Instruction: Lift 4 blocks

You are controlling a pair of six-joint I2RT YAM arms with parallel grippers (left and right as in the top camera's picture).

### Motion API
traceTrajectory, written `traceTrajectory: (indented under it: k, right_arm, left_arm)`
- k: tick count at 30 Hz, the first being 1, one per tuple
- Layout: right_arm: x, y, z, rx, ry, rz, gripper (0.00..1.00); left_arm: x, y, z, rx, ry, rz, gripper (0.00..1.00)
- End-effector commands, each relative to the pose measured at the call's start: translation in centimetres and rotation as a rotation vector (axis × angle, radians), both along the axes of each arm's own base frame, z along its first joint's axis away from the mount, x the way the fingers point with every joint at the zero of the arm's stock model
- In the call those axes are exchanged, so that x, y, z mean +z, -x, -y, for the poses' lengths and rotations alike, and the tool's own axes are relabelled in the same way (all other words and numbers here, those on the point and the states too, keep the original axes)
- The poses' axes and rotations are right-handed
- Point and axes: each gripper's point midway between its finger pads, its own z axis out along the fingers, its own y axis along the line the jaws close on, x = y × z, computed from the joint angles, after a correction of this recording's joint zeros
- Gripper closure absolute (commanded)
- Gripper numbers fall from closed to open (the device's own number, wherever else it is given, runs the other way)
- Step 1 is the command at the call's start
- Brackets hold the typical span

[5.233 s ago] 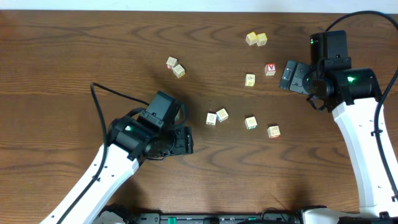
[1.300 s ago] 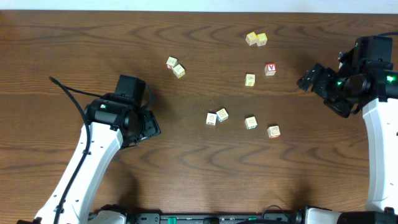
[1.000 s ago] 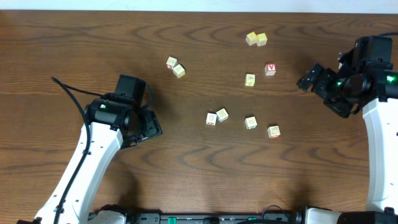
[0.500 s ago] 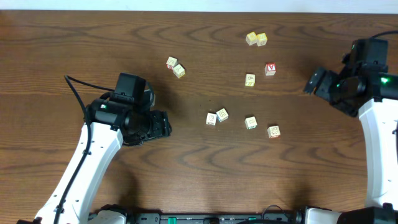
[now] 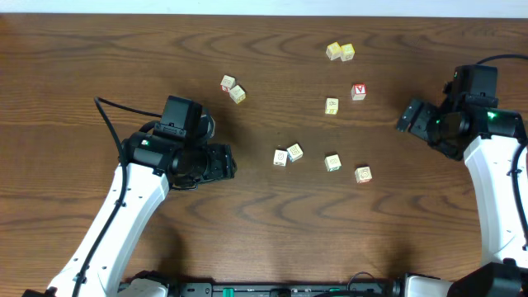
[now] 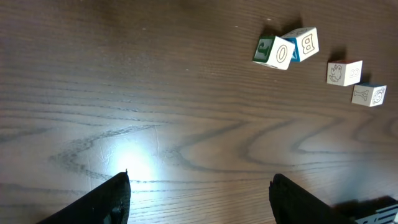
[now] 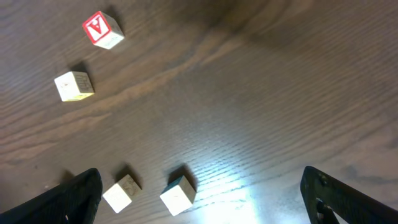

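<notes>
Over the last half second the left gripper [image 5: 230,162] has slid further right across the tabletop [image 5: 99,58]. It now sits just left of the row of pale blocks and touches none of them. The right gripper [image 5: 406,116] has drifted a little toward the near edge and hangs close to the right edge. About five seconds back it stood just beside the red-faced block [image 5: 358,91]; now it is well apart from it. None of the cubes on the wood has shifted in that time.

Both grippers are spread wide and hold nothing. In the left wrist view only bare wood lies between the dark fingers [image 6: 115,199].

The four blocks lie right of the tabletop's middle, closer to the near edge than the far one. They form a loose line running left to right that sags toward the near edge at its right end. The first block [image 5: 281,157] and second block [image 5: 294,152] touch at a corner. The third block [image 5: 332,162] stands apart to their right, and the fourth block [image 5: 363,174] is further right and nearest the near edge.

Being cubes, they have no long axis, and each rests flat on one face. The first sits nearly square to the table edges. The second is turned at an angle to it, and the third and fourth are slightly skewed. In the left wrist view the touching pair shows an O and a B.
</notes>
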Motion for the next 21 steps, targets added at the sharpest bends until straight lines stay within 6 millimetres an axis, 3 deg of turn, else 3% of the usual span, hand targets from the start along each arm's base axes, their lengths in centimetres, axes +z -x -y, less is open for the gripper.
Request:
traceTrajectory:
  k: [1,21]
  right_arm:
    - [0.13,-0.06,-0.77,0.032,-0.004,0.011,0.01]
    - [0.21,-0.19,-1.19,0.043,-0.026,0.018,0.01]
  left_arm:
    - [-0.57,0.35,0.07,0.006,0.002,-0.024,0.28]
    - [-0.55,0.17,0.21,-0.025,-0.002,-0.003,0.28]
